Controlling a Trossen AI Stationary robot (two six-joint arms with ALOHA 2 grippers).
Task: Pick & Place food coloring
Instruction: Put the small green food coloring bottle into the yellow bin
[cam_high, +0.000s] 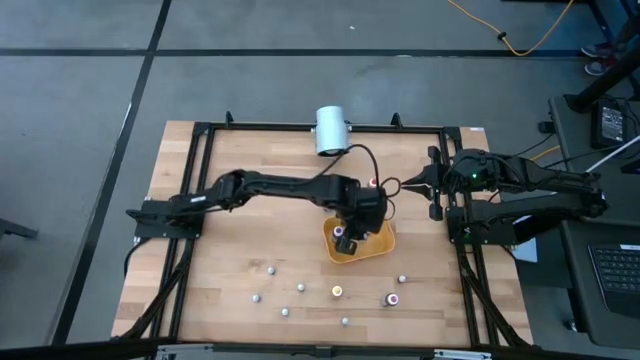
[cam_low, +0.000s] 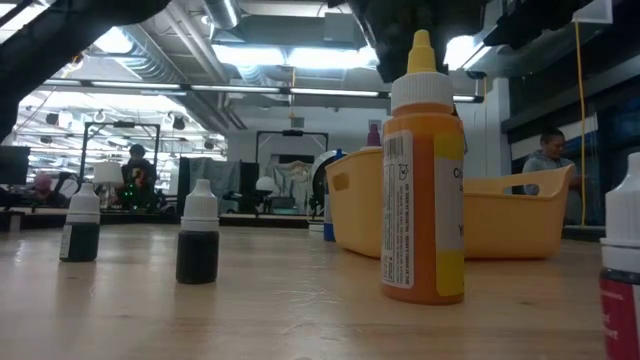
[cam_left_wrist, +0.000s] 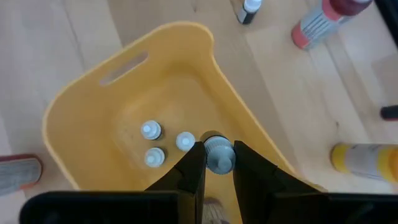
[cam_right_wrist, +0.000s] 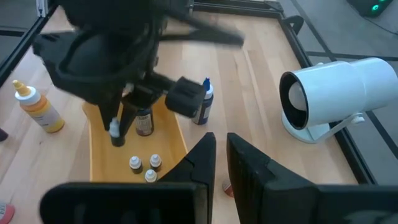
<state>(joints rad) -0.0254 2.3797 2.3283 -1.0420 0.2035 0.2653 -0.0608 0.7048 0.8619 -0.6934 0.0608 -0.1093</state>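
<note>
In the high view, the left arm is seen reaching from the left edge of the frame toward the centre, where the left gripper is held over the yellow tray on the wooden table. In the left wrist view its fingers are clenched on the pale cap of one food coloring bottle, which is pinched between the two dark fingertips just inside the tray's near wall. Three more bottles are seen standing upright on the tray floor, close together, immediately left of the held one. In the lower part of the high view, several other small bottles are scattered across the table, apart from one another and outside the tray. In the low view an orange bottle is seen in front of the tray at centre frame, with two dark bottles at the left. At the right of the high view, the right gripper is held near the table's right edge, well apart from the tray; in its wrist view the fingers are slightly apart with nothing between them. A white cylinder is seen at the table's top edge.
</note>
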